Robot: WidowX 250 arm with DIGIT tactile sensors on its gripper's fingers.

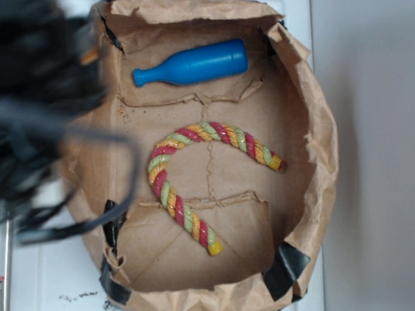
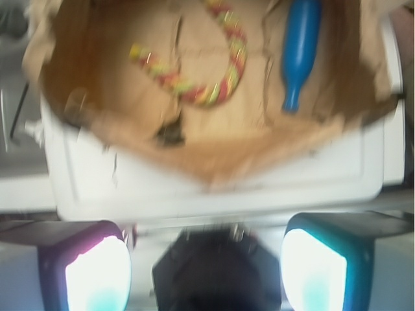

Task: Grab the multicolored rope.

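The pincer (image 2: 206,259) hangs wide apart and empty, its 2 pale pads (image 2: 97,275) showing at the bottom corners of the wrist view with nothing between them. It sits outside the brown paper bag (image 1: 314,134), back over the near edge of the white bench (image 2: 214,184), so this looks like the approach step, the reach not yet made. The multicolored rope (image 1: 172,178) lies flat on the bag's floor, bent in an open curve, both yellow tips free and touching nothing. The blue bottle toy (image 1: 192,63) lies on its side well apart from it, nearer one bag wall.

Next, I'd judge, the arm must travel forward over the crumpled rim, drop inside, and straddle one stretch of the rope, probably the bend.

The exterior view gives the whole bag from above and the rope's full curve, but the arm there is only a dark blur at the left. The wrist view alone shows the pads, though it is smeared.
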